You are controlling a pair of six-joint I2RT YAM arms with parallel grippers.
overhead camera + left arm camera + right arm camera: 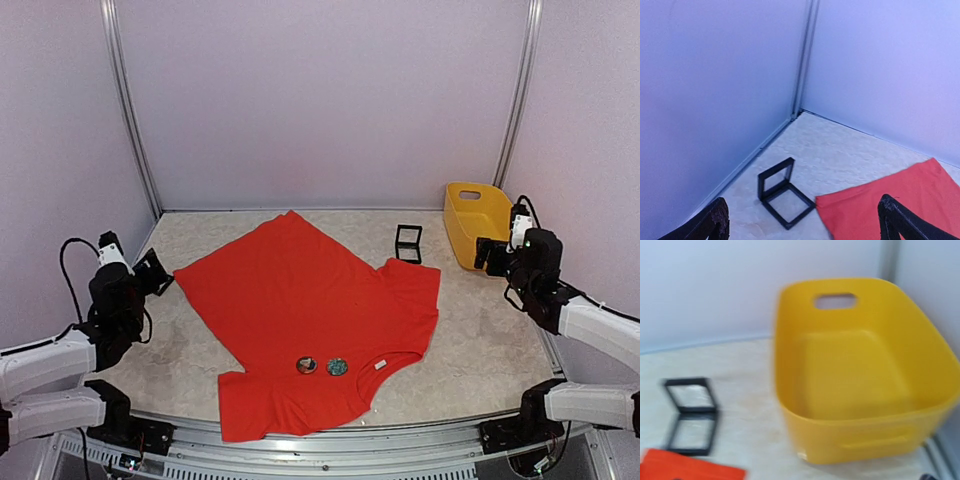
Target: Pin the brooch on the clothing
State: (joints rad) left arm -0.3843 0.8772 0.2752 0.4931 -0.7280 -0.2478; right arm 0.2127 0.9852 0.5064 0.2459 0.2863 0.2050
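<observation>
At the centre of the table (470,340): T-shirt (300,300), bright red, short-sleeved, soft fabric, spread flat at a diagonal. The neckline faces the near edge, with a small white label (379,365) showing. The hem runs along the far left.

On the shirt just below the neckline: two small round brooches side by side, one darker brooch (307,365) and one greenish brooch (337,367) to its right. Whether either is fastened cannot be told.

Left arm: low at the near left edge, with the wrist raised and aimed at the far left corner. The left gripper (804,204) is spread wide, with nothing between its fingertips (717,212).

Right arm: at the right edge, reaching toward the far right. The right gripper (490,256) faces the yellow bin (475,222); its jaws are wide open.

Other items:
- One hinged black frame (782,192) lies open just beside the shirt's left corner, ahead of the left gripper.
- A second black frame (408,243) stands open between the shirt's far sleeve and the bin.
- The bin's interior appears bare.
</observation>
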